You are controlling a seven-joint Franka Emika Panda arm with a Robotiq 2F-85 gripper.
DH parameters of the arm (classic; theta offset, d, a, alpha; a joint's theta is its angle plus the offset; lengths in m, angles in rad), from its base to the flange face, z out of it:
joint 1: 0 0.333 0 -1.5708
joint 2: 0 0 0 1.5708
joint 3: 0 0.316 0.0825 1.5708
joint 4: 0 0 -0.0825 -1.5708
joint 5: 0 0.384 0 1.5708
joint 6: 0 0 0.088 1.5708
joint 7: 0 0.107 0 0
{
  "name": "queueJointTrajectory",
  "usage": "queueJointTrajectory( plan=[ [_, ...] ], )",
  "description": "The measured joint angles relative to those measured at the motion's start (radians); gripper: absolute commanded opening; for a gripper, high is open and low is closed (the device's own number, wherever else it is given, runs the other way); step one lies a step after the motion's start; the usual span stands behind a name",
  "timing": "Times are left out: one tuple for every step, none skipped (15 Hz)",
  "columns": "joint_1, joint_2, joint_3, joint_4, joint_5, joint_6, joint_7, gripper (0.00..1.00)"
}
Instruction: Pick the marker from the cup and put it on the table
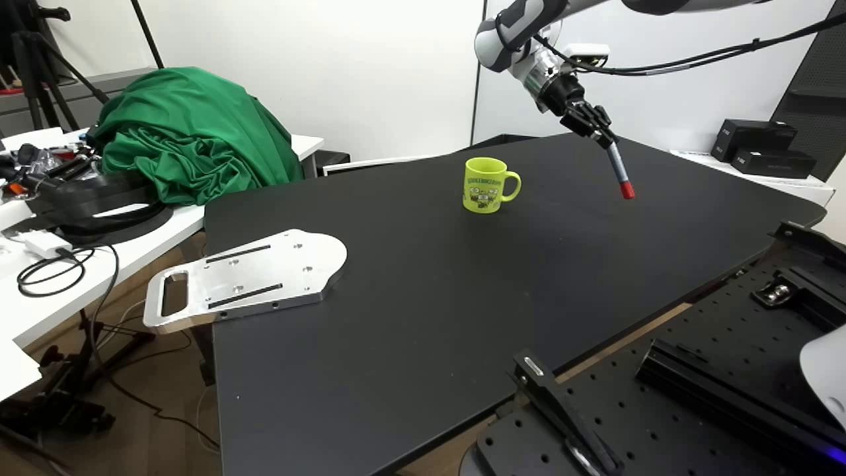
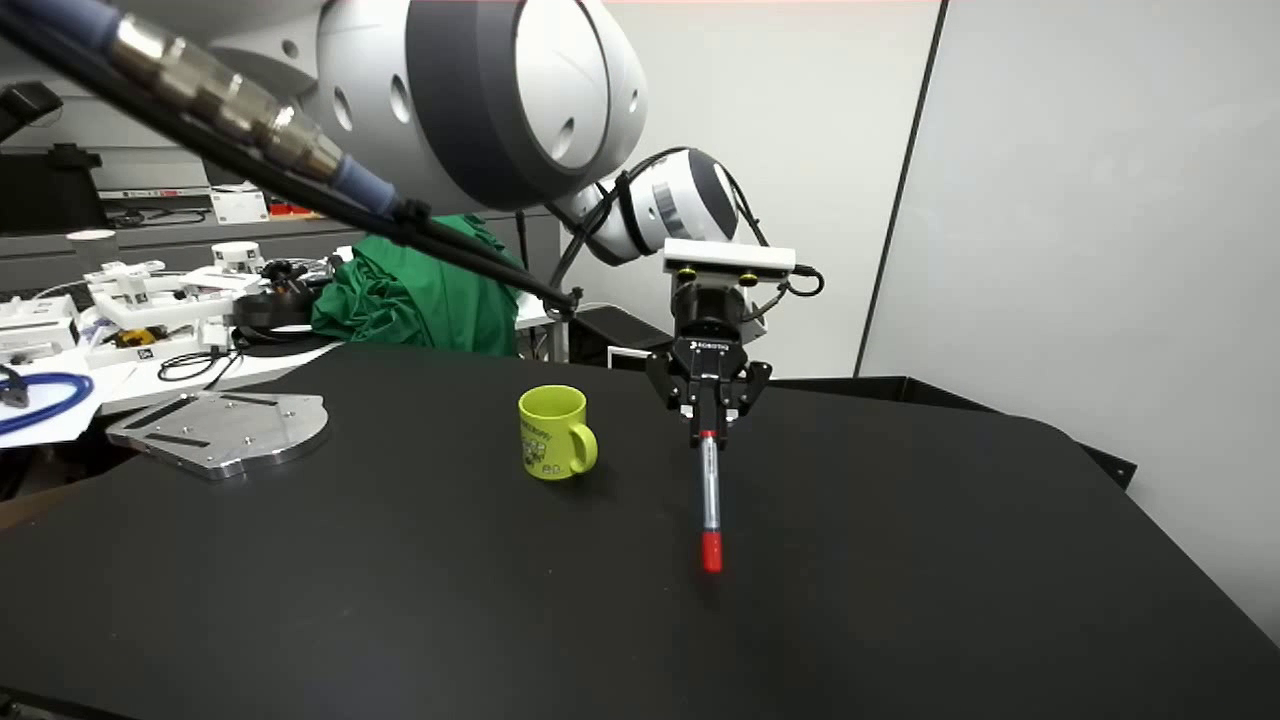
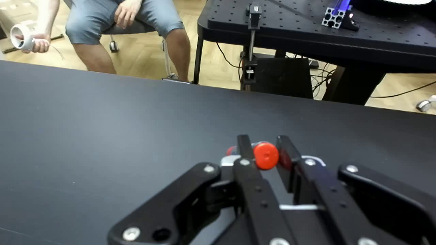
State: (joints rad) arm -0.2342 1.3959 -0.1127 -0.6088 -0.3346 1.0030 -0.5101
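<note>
The marker is a thin silver-grey stick with red ends, seen in both exterior views (image 1: 618, 169) (image 2: 711, 490) and end-on in the wrist view (image 3: 266, 156). My gripper (image 1: 607, 137) is shut on its upper end, also in an exterior view (image 2: 708, 425) and the wrist view (image 3: 265, 146). The marker hangs from the fingertips, tilted, its lower red end seemingly a little above the table (image 1: 423, 317); contact is hard to tell. The yellow-green cup (image 1: 482, 188) (image 2: 552, 445) stands upright on the black table, apart from the gripper, its handle toward the gripper's side.
A silver metal plate (image 1: 264, 264) lies at the table's edge, partly overhanging. A cluttered white table with a green cloth (image 1: 198, 132) stands beyond. A perforated black bench (image 1: 595, 410) adjoins the table. A seated person (image 3: 126, 30) shows in the wrist view.
</note>
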Motion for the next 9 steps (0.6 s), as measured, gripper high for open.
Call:
queueJointTrajectory(
  plan=[
    [-0.006,0.012,0.000,0.005,0.006,0.006,0.000,0.06],
    [-0.013,0.026,0.000,0.009,0.009,0.012,0.000,0.06],
    [-0.021,0.039,0.000,0.013,0.012,0.017,0.000,0.06],
    [-0.029,0.053,-0.001,0.016,0.015,0.023,0.001,0.06],
    [-0.038,0.068,-0.002,0.021,0.018,0.028,0.002,0.06],
    [-0.045,0.076,-0.002,0.016,0.019,0.039,0.005,0.06],
    [-0.052,0.079,-0.002,0.007,0.020,0.053,0.009,0.06],
    [-0.056,0.081,-0.002,0.001,0.020,0.063,0.012,0.06],
    [-0.060,0.081,-0.002,-0.003,0.021,0.068,0.016,0.46]
  ],
)
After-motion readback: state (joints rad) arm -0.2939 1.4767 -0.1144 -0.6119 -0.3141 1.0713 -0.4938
